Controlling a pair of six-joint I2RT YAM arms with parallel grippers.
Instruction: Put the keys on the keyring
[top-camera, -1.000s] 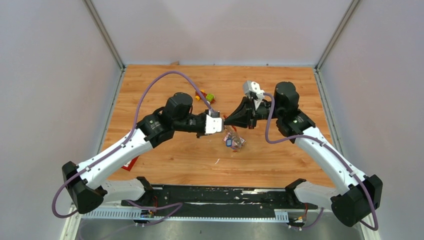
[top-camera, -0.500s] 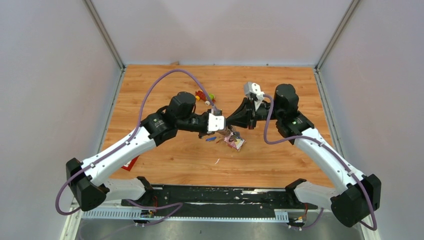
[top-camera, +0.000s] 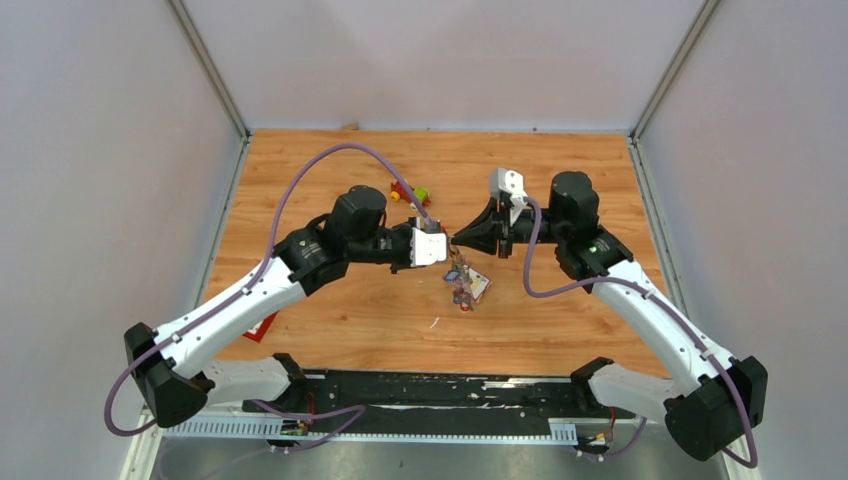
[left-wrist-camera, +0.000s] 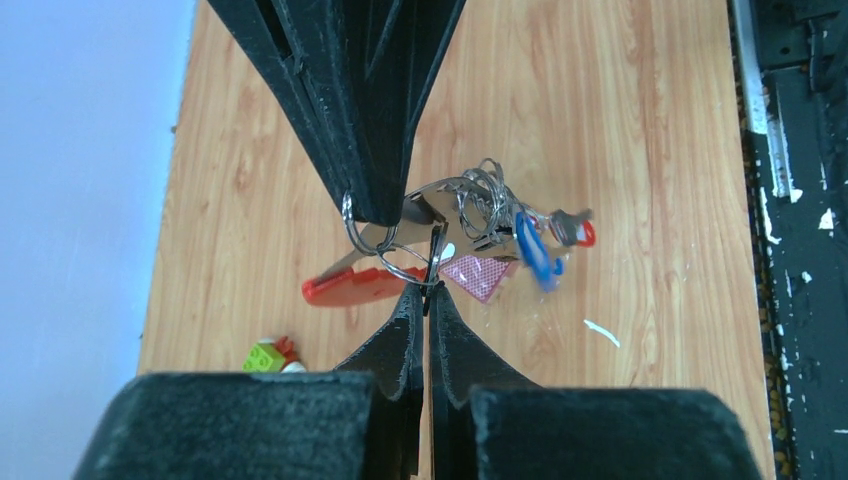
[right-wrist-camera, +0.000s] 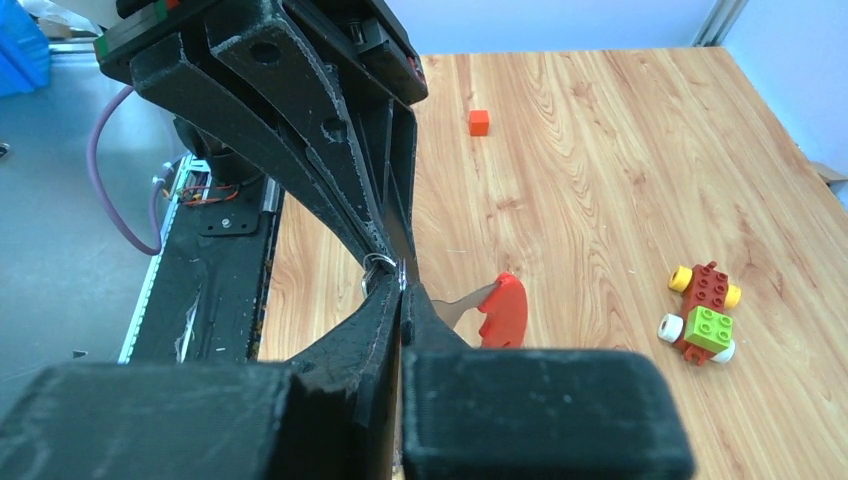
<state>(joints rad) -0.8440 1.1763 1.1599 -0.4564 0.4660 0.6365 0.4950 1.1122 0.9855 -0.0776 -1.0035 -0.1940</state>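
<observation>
The keyring (left-wrist-camera: 385, 258) is a thin metal ring held in the air between both grippers. My left gripper (left-wrist-camera: 428, 292) is shut on the ring's wire from below in the left wrist view. My right gripper (right-wrist-camera: 403, 287) is shut on the same ring (right-wrist-camera: 378, 266) from the opposite side. In the top view the two tips (top-camera: 447, 243) (top-camera: 456, 240) meet above the table's middle. A red fob (left-wrist-camera: 352, 287) hangs from the ring. The keys dangle in a bunch of small rings: a blue-headed one (left-wrist-camera: 535, 257) and a red-headed one (left-wrist-camera: 580, 232).
A pink foil packet (left-wrist-camera: 480, 276) lies on the wood under the bunch. The red-yellow-green toy car (top-camera: 410, 193) stands behind the left gripper. A small orange cube (right-wrist-camera: 479, 122) and a red flat item (top-camera: 262, 325) sit near the table's left front.
My left gripper has shut on the ring. The key bunch still hangs from the ring between the two tips.
</observation>
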